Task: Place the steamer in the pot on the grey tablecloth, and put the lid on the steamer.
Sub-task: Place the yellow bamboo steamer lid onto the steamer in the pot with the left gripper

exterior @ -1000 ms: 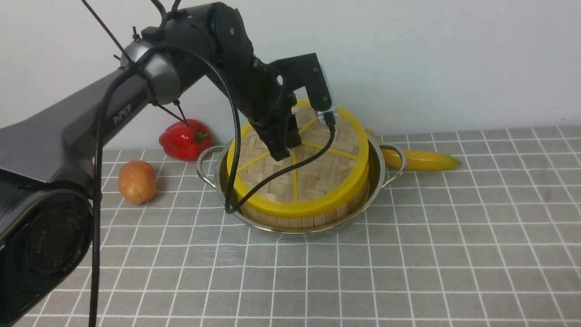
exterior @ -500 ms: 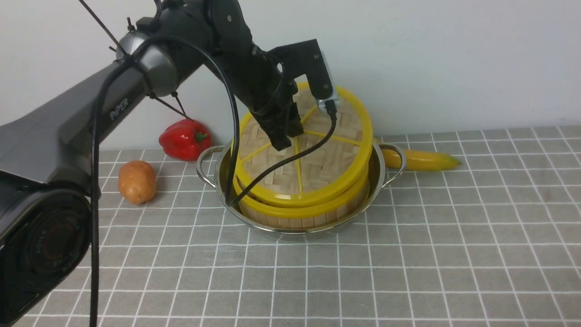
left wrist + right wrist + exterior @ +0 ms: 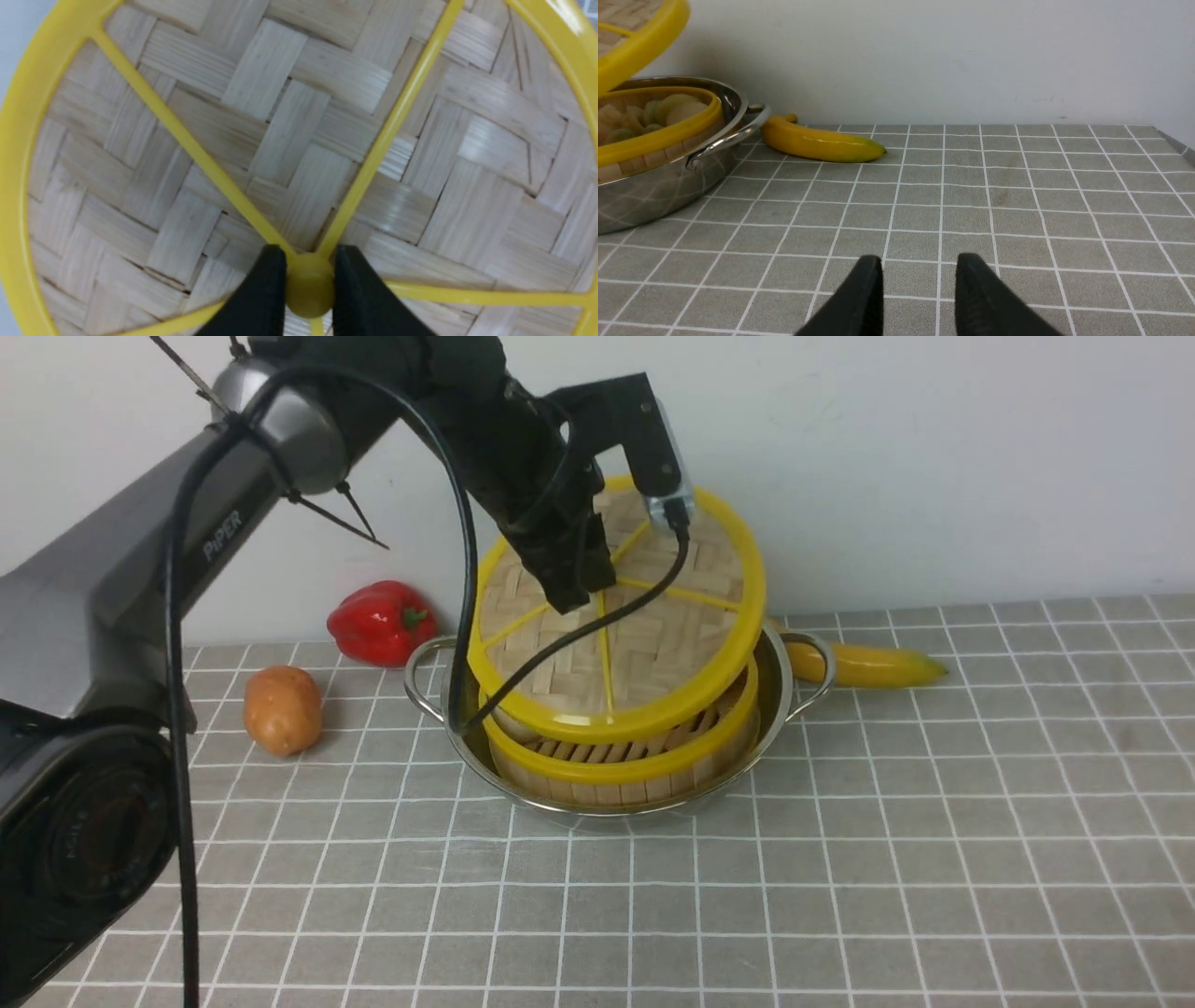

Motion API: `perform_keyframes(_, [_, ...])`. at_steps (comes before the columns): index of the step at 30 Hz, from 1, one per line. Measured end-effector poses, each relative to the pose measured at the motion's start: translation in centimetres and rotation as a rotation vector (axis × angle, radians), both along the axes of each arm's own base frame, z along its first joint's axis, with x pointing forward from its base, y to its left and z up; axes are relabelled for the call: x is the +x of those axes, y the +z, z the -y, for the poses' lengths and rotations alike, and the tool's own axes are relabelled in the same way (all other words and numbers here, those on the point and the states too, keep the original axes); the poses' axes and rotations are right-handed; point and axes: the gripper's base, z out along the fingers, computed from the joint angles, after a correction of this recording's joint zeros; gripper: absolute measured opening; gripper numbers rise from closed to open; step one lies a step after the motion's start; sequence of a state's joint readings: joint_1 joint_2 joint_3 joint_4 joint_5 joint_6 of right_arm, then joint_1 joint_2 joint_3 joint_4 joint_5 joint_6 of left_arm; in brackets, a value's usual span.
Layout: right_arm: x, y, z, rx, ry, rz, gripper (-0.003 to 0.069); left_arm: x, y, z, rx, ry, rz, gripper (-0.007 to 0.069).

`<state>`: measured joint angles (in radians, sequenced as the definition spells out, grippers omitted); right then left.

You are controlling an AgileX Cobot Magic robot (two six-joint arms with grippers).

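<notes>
Lid point(image 3: 644, 653) | held tilted over steamer point(image 3: 616, 767), hub clenched by left gripper point(image 3: 309, 261) | steamer seated in pot point(image 3: 780, 695) on grey tablecloth point(image 3: 840, 859) | right gripper point(image 3: 919, 261) parted, empty | step 2 of 2 judged; levelling, centring, lowering needed

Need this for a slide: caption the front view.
Left gripper holds the lid tilted above the steamer seated in the pot on the grey tablecloth.
</notes>
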<state>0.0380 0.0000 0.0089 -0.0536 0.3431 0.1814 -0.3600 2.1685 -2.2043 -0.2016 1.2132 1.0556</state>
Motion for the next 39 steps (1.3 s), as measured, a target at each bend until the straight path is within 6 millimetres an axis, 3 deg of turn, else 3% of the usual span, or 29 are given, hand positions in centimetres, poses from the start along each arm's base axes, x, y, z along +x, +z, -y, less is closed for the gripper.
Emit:
perform_keyframes(5, [0.0, 0.0, 0.0, 0.000, 0.000, 0.000, 0.0243, 0.0, 0.9, -0.1, -0.012, 0.022, 0.021, 0.0116])
perform_keyframes(15, [0.0, 0.0, 0.0, 0.000, 0.000, 0.000, 0.0243, 0.8, -1.7, 0.0, 0.013, 0.081, -0.050, 0.0116])
perform_keyframes(24, [0.0, 0.0, 0.0, 0.000, 0.000, 0.000, 0.0243, 0.8, -1.6, -0.1, -0.017, 0.173, -0.079, 0.0116])
perform_keyframes(29, [0.0, 0.0, 0.0, 0.000, 0.000, 0.000, 0.0243, 0.1, 0.0, -0.4, -0.051, 0.245, -0.077, 0.0116])
perform_keyframes(33, [0.0, 0.0, 0.0, 0.000, 0.000, 0.000, 0.0243, -2.2, 2.5, -1.9, -0.064, 0.322, -0.076, 0.0116])
perform_keyframes(39, [0.0, 0.0, 0.0, 0.000, 0.000, 0.000, 0.0243, -3.0, 2.9, -2.3, -0.096, 0.305, -0.102, 0.0116])
